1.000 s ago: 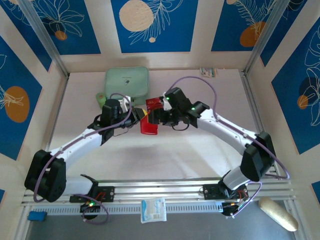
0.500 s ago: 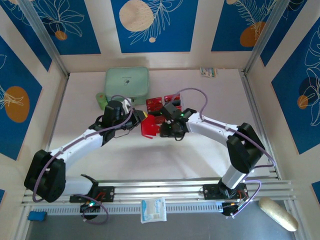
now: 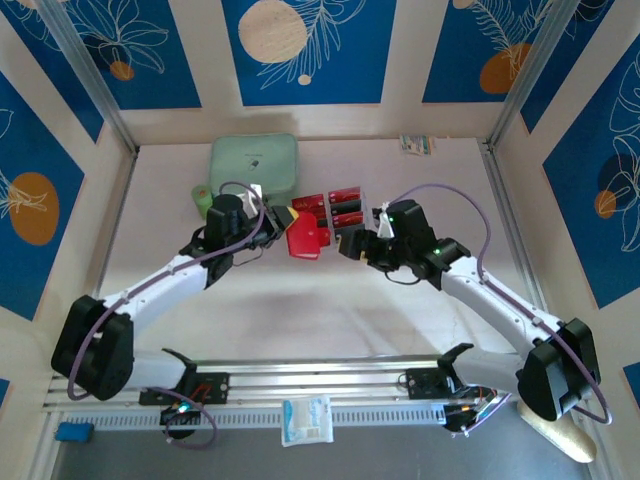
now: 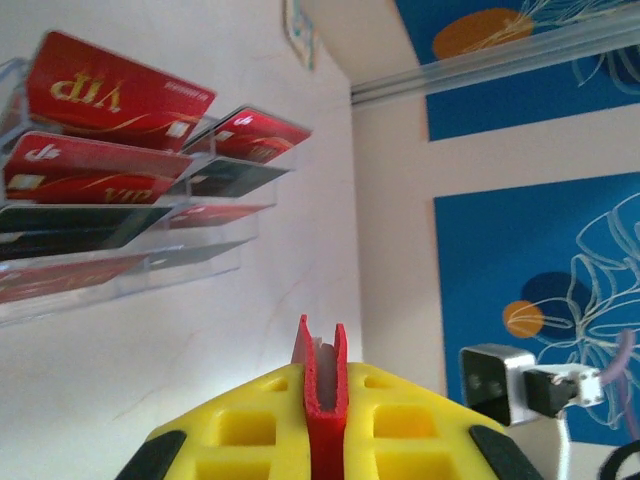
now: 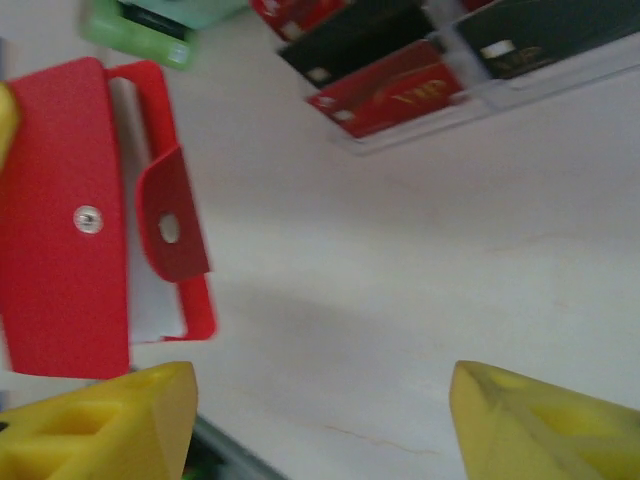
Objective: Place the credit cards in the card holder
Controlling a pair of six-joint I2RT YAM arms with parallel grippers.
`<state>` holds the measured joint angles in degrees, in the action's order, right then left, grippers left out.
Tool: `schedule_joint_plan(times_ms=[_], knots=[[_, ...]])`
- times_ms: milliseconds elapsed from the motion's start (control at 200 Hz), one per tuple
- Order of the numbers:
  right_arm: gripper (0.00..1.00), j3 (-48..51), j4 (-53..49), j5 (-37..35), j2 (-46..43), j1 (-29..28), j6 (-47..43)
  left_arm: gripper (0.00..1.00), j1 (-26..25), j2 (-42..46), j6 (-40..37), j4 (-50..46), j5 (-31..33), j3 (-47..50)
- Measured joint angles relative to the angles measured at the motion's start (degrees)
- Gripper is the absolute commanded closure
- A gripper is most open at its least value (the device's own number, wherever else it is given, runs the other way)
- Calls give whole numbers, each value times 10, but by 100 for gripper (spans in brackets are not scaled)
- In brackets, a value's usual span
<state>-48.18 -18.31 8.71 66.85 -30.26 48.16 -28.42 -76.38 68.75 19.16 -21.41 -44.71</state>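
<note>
The left pincer [image 3: 284,217] is clamped on one thin edge of the card holder [image 3: 306,238], a smooth red wallet whose snap flap hangs loose. With so slim a hold, I reckon it could twist or slip once a card is pushed in. Just behind it, the credit cards [image 3: 336,207], glossy red and black rectangles, lie in a clear stepped rack [image 4: 150,265]. Cards that thin and flat look awkward to pinch. The right pincer [image 5: 320,420] hovers wide open and empty, near them.
</note>
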Motion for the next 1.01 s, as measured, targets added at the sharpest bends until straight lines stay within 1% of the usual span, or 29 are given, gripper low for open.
schedule_joint_plan(times_ms=[145,230,370,600,835,1005], knots=[[34,15,100,64,25,10,49,100,0,-14,58,72,1,0],[38,28,156,83,36,11,78,100,0,-15,87,108,6,0],[42,57,238,101,47,14,125,100,-1,-15,115,143,16,0],[46,94,336,112,46,23,186,100,-2,-13,133,160,27,0],[47,123,403,113,30,29,230,100,-2,-13,139,162,31,0],[47,127,442,112,30,27,254,100,-2,-13,139,170,31,0]])
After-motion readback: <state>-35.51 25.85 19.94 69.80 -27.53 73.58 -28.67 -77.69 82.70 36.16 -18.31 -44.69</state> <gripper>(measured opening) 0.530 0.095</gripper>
